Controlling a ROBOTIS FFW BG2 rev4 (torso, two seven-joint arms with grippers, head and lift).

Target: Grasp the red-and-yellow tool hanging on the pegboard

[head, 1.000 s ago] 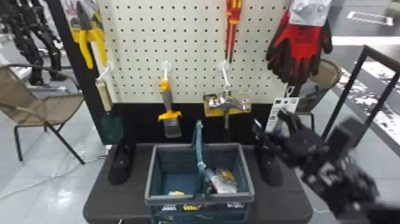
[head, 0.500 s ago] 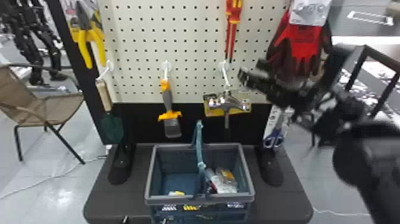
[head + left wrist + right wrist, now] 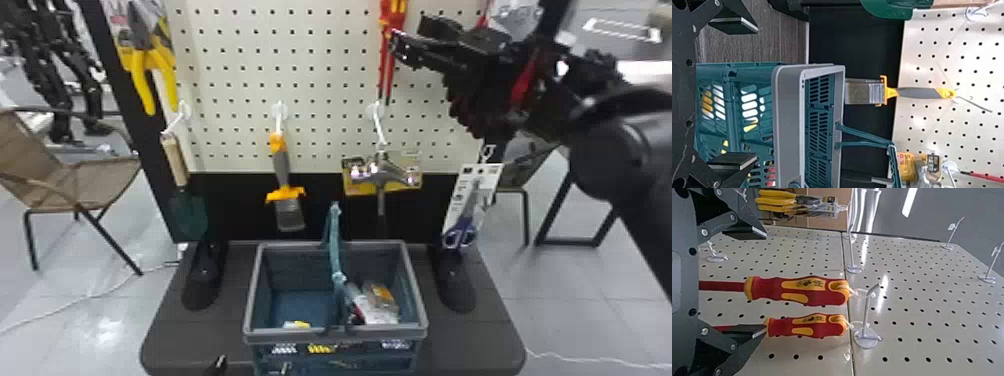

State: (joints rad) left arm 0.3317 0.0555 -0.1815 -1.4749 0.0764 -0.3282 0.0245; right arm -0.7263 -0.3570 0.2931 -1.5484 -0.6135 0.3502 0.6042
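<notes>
Two red-and-yellow screwdrivers [image 3: 387, 45] hang side by side from white hooks at the top of the pegboard [image 3: 300, 75]. My right gripper [image 3: 402, 42] is raised to them from the right, at handle height. In the right wrist view the gripper [image 3: 750, 282] is open. One red-and-yellow handle [image 3: 797, 290] lies between the fingers [image 3: 744, 229] without touching them. The second handle [image 3: 807, 326] sits just off the other fingertip. My left gripper [image 3: 736, 94] is open low in front of the basket [image 3: 789, 117], holding nothing.
A grey-and-teal basket [image 3: 260, 300] with small items stands on the dark table [image 3: 480, 345]. On the board hang yellow pliers [image 3: 147, 60], a trowel [image 3: 182, 200], a paint brush [image 3: 285, 185], a hammer [image 3: 382, 170] and scissors [image 3: 467, 210]. A chair [image 3: 60, 180] stands at the left.
My right arm has swung up from beside the table's right end to the top of the pegboard, bringing its open gripper to the screwdrivers. My left gripper moved slightly.
</notes>
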